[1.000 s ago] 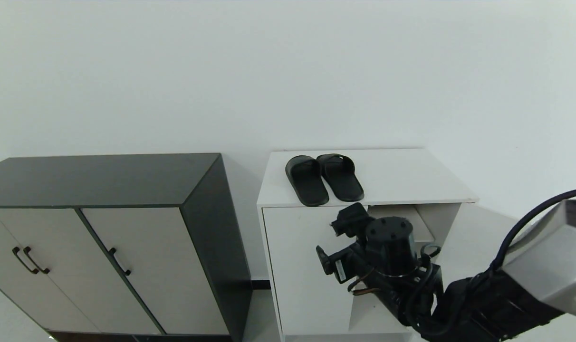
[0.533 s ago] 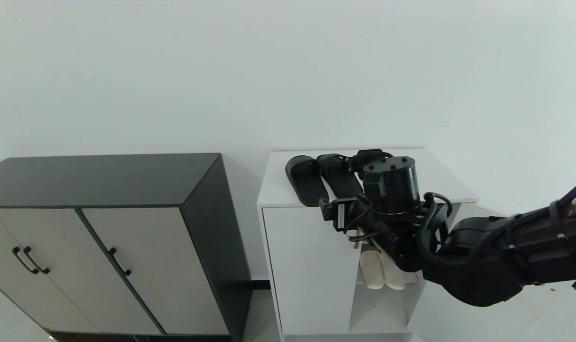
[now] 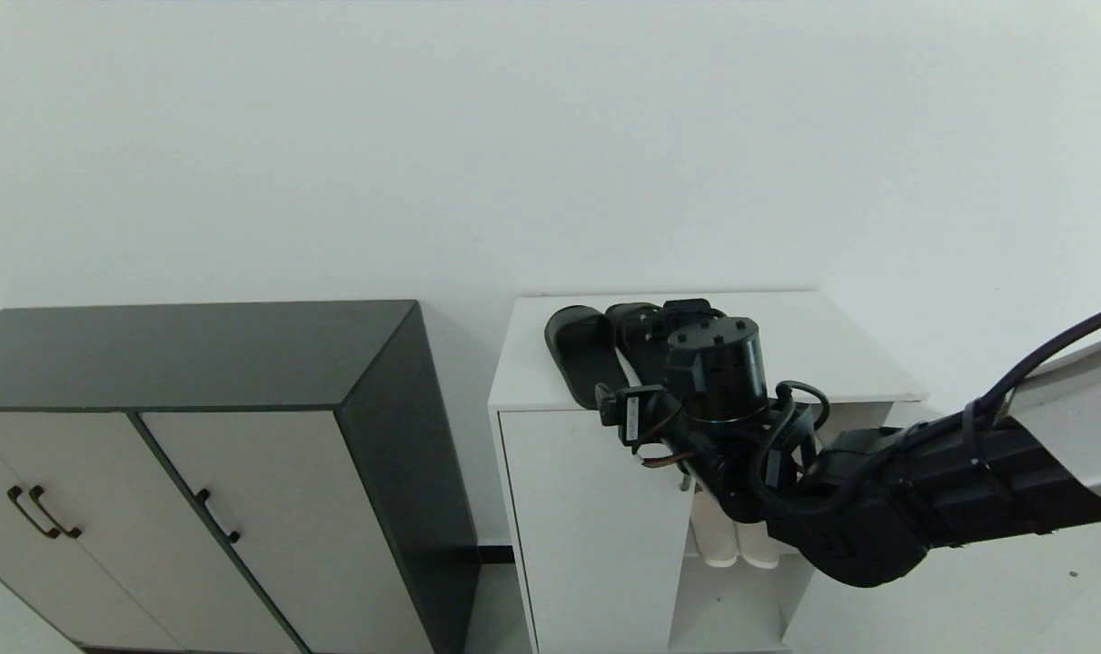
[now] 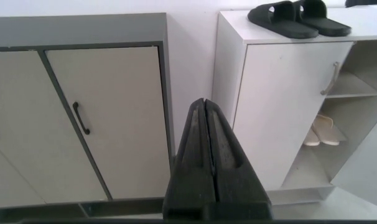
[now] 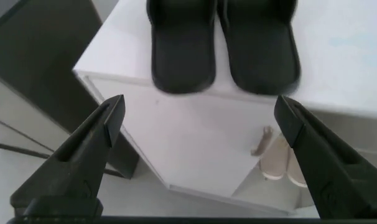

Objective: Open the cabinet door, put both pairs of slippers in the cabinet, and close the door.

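We see a dark cupboard (image 3: 196,363) just left of the white cabinet (image 3: 587,509), whose right side stands open. The right gripper (image 5: 200,104) hangs above the front edge of the cabinet's top, fingers spread wide and holding nothing, over the black slippers (image 3: 582,359) lying side by side there. The white slippers (image 4: 322,129) sit on a shelf (image 4: 356,94) inside the cabinet, and the left gripper (image 4: 204,107), fingers pressed together and empty, hangs well back from the cabinet's front.

- The left gripper (image 4: 204,107) is seen pressed together, nothing held.
- Atop the white cabinet (image 4: 282,93), black slippers (image 4: 299,14) are set.
- Inside it, pale slippers (image 4: 321,130) are shelved.
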Tool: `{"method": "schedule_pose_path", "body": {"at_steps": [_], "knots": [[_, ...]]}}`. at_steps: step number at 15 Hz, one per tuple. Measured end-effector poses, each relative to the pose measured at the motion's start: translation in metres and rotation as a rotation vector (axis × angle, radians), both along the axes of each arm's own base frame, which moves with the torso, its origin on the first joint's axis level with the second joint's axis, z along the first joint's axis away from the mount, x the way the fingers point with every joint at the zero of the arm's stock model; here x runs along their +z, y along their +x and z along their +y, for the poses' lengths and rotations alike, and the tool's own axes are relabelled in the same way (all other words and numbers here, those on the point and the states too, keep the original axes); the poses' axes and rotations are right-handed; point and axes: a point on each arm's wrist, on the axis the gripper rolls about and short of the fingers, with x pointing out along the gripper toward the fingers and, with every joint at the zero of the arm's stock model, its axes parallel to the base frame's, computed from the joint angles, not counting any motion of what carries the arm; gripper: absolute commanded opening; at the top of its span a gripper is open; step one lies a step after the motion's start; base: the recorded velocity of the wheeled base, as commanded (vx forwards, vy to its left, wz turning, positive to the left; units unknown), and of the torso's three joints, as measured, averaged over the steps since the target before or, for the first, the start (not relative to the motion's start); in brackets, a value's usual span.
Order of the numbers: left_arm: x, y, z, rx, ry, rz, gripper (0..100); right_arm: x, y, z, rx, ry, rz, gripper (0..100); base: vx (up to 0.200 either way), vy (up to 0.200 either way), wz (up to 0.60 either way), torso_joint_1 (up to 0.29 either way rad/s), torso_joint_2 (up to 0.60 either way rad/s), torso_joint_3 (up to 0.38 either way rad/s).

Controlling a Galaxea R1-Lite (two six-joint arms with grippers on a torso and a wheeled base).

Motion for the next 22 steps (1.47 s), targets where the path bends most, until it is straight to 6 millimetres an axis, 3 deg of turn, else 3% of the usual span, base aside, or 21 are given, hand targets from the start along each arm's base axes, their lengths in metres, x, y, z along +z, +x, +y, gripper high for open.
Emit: {"method": "schedule_pose_path", "body": {"at_steps": [6, 15, 22], "knots": [[0.0, 0.0, 0.0, 0.0, -0.001, 0.0, 0, -0.011, 0.007, 0.004, 0.005, -0.023, 0.016, 100, 0.2, 0.0, 0.0, 0.009, 0.0, 0.001], [0.0, 0.0, 0.0, 0.0, -0.001, 0.0, 0, -0.032, 0.045, 0.008, 0.075, -0.096, -0.019, 100, 0.0, 0.0, 0.0, 0.0, 0.0, 0.0], [0.0, 0.0, 0.0, 0.001, -0.001, 0.0, 0, -0.042, 0.081, 0.024, 0.076, -0.087, -0.062, 100, 0.0, 0.0, 0.0, 0.0, 0.0, 0.0]]}}
